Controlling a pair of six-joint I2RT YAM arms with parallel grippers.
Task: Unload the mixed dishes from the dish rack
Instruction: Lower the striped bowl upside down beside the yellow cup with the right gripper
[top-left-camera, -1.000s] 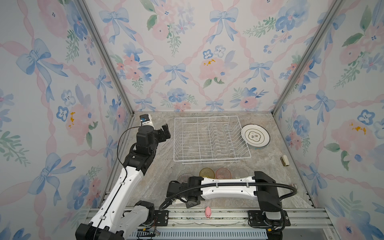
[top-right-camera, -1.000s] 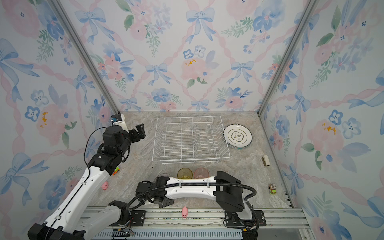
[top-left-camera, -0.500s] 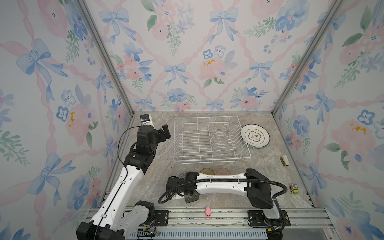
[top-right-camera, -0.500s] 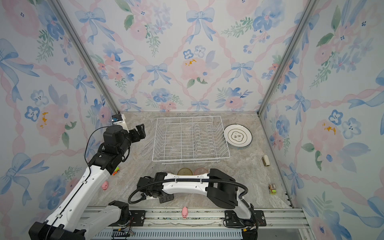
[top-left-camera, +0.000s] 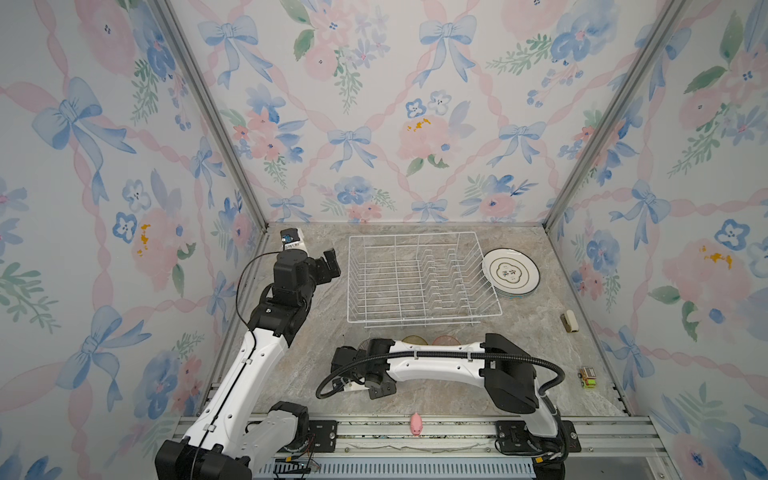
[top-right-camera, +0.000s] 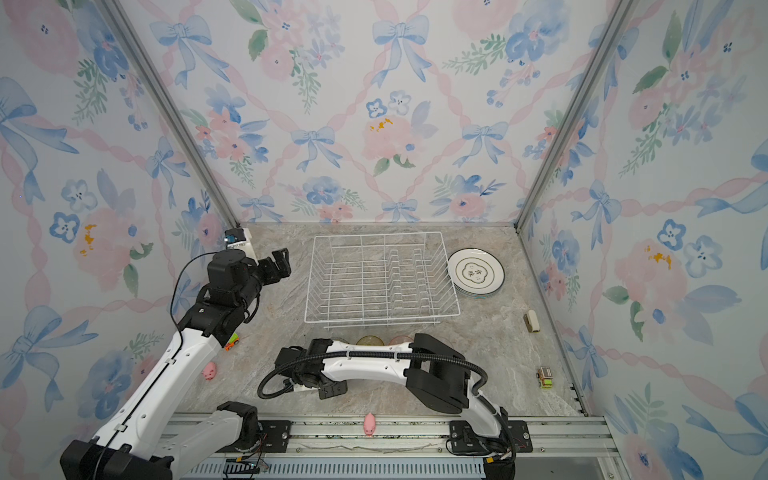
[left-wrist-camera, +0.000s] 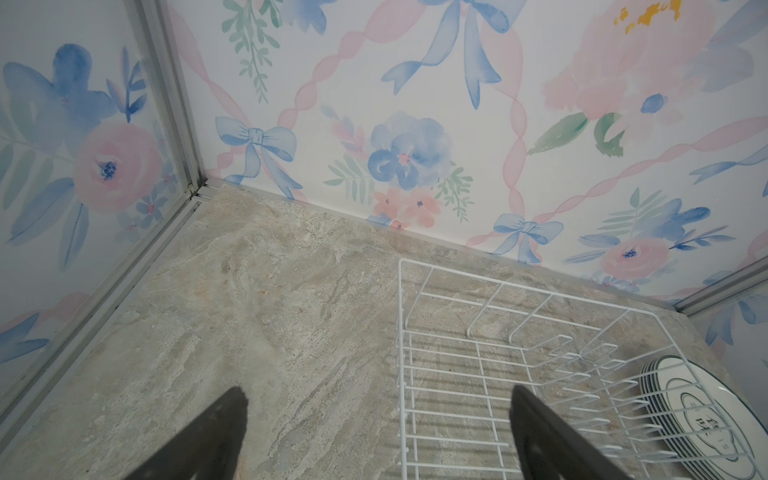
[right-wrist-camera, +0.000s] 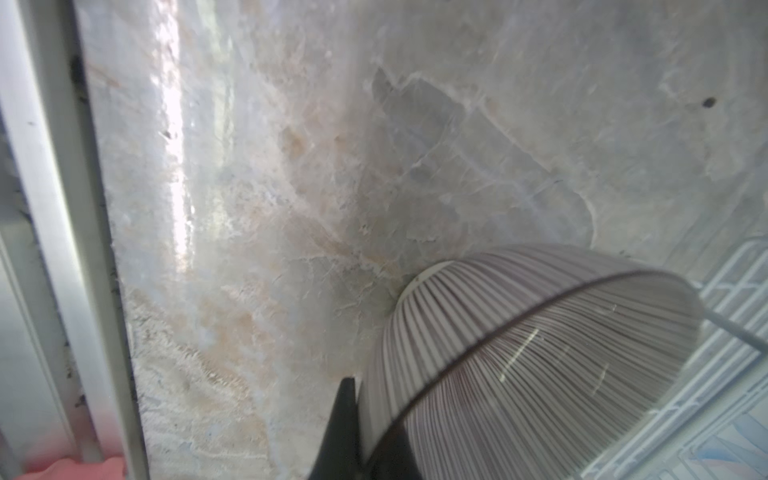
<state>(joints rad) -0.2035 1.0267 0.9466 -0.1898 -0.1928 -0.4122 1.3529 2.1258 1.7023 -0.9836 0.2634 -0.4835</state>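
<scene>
**Marble counter (top-left-camera: 307, 345), floral walls (top-left-camera: 374, 104): bowl (right-wrist-camera: 540, 353) clamped in R gripper (right-wrist-camera: 370, 415)**

R gripper's jaws are closed tight on the ribbed bowl's rim, one finger outside the wall, one inside. Can't tell if its foot touches the counter. Just beyond that gripper lies the dish rack (top-left-camera: 399, 282). Btwn rack & R forearm (top-left-camera: 436, 365), beside the gripper, stand the yellow tumbler (top-left-camera: 414, 340) & pink tumbler (top-left-camera: 445, 340). L gripper (top-left-camera: 328, 268) hovers at the rack's short end, jaws fully apart, holding nothing. Across the rack from it, just beside the wire wall, lies the plate stack (top-left-camera: 510, 273). Pig toy (top-left-camera: 416, 424) sits on the front rail (top-left-camera: 457, 428), near R gripper.
</scene>
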